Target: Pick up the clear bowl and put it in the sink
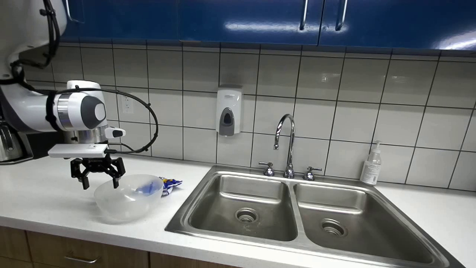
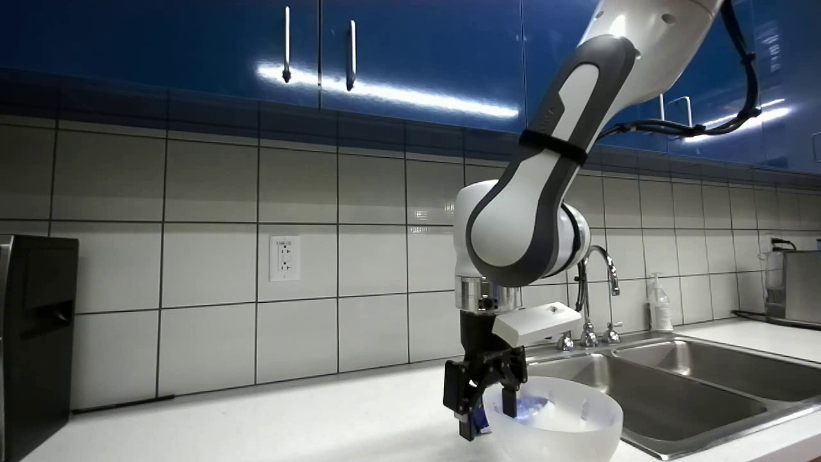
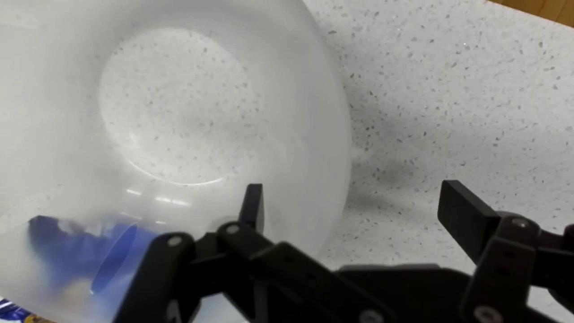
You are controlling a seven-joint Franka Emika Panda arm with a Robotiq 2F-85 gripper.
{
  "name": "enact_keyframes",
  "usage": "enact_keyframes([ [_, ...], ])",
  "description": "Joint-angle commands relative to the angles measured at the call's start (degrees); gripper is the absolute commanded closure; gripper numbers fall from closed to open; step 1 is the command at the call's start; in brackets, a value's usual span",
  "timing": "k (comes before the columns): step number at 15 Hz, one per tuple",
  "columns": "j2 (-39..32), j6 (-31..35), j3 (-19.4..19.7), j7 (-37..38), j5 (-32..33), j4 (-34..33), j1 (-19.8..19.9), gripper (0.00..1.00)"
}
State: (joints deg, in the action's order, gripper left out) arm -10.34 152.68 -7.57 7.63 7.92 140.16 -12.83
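On the counter point(image 1: 44, 186), the clear bowl point(image 1: 128, 203), likely light and slick, seems best pinched by its rim point(image 3: 340, 215), four o'clock in the wrist view, where the empty gripper point(image 3: 352, 199) gapes wide.

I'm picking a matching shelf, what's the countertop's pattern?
The countertop is whitish with grey specks, clearest in the wrist view.
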Motion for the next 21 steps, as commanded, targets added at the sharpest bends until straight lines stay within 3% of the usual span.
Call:
enact_keyframes([
  [1, -0.3, -1.1, 0.7, 2.8, 2.2, 0.0, -0.5, 0.00],
  [3, -0.2, -1.3, 0.5, 3.0, 1.9, 0.0, -0.6, 0.28],
  [12, 2.4, -4.4, 1.8, 7.7, 7.7, 0.1, -0.9, 0.97],
  [21, 3.0, -7.3, 1.4, 10.6, 12.1, 0.1, -1.0, 0.99],
])
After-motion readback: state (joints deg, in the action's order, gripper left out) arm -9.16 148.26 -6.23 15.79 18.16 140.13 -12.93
